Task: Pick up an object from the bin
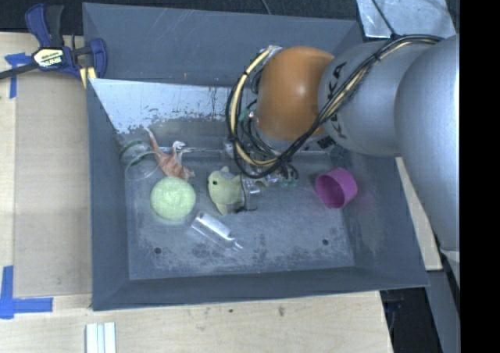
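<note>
- The claw (250, 190) is low in the grey bin (234, 267), under the arm's orange cover (291, 94), near the middle of the floor.
- It is just beside the right edge of a pale yellow-green lumpy thing (221, 190). Whether the two touch cannot be told.
- Whether the claw is released or clenched cannot be told either, as cables and the wrist hide it.
- The yellow-green thing lies on the bin floor, so nothing appears to be lifted yet.
- Judged from this, the reach into the bin is done. The grasp is unconfirmed, and the lift clear of the bin is left.
- The other things lie untouched:
  - a light green ball (173, 199) and a clear tube (214, 229) to the left
  - an orange figure (166, 158) and a clear glass (136, 162) further back on the left
  - a purple cup (336, 188) well apart on the right
</note>
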### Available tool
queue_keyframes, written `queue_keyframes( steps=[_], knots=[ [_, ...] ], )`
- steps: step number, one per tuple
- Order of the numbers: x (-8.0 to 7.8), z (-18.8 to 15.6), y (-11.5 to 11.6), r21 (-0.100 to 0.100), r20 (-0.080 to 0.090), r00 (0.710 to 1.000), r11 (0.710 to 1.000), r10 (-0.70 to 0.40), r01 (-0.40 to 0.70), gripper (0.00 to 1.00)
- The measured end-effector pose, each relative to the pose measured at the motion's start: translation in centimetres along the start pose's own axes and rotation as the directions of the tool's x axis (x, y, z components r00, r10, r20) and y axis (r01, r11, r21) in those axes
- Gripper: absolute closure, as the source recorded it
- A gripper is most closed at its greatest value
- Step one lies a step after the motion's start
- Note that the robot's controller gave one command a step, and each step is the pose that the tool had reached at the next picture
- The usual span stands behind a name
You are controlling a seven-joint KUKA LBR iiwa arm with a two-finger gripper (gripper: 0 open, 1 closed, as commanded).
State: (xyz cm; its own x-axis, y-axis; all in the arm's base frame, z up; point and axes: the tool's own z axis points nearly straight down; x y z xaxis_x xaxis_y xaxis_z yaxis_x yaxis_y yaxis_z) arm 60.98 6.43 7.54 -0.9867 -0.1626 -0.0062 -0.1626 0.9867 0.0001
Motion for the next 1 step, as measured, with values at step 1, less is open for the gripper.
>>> queue_keyframes(
  steps=[1],
  knots=[
    [-0.56, 0.73, 0.17, 0.000, 0.000, 1.000, 1.000, 0.020, -0.020, 1.00]
  ],
)
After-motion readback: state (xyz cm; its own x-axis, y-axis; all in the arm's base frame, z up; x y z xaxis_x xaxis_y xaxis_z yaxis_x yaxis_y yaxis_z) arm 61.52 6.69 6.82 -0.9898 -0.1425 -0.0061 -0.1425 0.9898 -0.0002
